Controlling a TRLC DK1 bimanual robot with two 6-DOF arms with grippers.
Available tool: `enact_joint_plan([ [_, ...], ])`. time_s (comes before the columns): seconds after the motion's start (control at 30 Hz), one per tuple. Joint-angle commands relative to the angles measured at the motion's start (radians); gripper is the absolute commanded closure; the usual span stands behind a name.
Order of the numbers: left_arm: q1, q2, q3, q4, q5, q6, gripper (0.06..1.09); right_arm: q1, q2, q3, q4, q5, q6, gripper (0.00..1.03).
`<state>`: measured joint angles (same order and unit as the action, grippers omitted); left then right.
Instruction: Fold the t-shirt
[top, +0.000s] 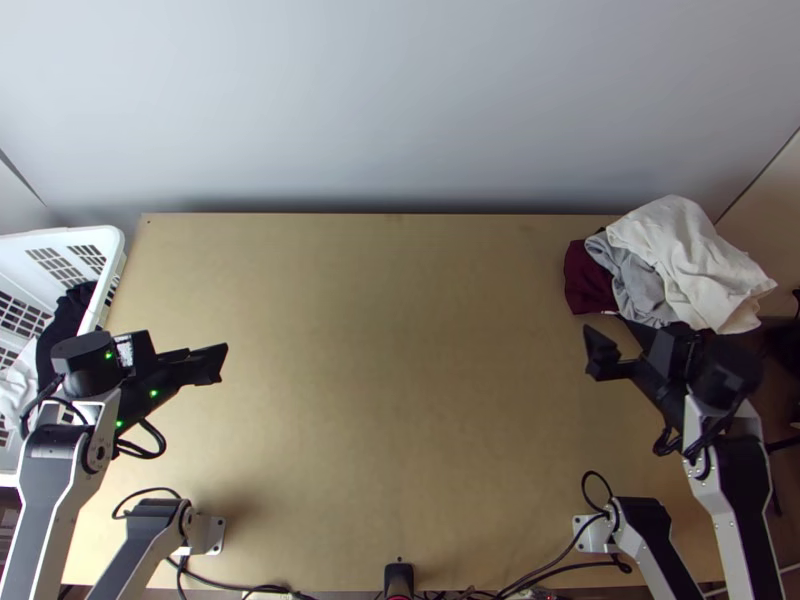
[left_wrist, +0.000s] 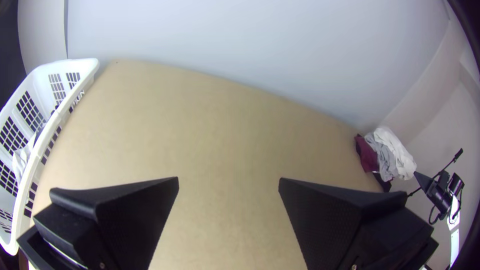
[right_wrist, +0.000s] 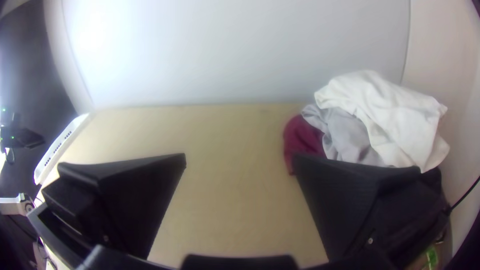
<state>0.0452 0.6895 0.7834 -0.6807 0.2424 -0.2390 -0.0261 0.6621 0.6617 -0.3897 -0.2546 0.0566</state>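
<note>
L gripper (top: 212, 363) & R gripper (top: 597, 354) released, fingers apart; cloth pile (top: 685, 250) far R, basket (top: 112, 243) L

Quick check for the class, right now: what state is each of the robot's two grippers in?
Left gripper: open, nothing between its fingers.
Right gripper: open, holding nothing.

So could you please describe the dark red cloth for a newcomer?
On the wooden table, find the heap at the far right corner. The dark red cloth is bunched at its left edge, the only red piece beside grey and white ones.
</note>
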Motion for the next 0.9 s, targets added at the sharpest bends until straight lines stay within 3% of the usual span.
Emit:
enact_joint_plan([
  [0.0, 0.078, -0.056, -0.088, 0.124, 0.000, 0.043, 0.11, 0.118, -0.021, -0.116, 0.212, 0.069, 0.026, 0.04],
  [0.53, 0.090, -0.254, -0.423, 0.592, 0.001, 0.066, 0.11, 0.219, -0.056, -0.310, 0.647, 0.138, 0.034, 0.04],
  [0.87, 0.070, -0.533, -0.661, 0.667, 0.001, 0.061, 0.11, 0.235, -0.384, -0.528, 0.681, 0.138, 0.000, 0.05],
])
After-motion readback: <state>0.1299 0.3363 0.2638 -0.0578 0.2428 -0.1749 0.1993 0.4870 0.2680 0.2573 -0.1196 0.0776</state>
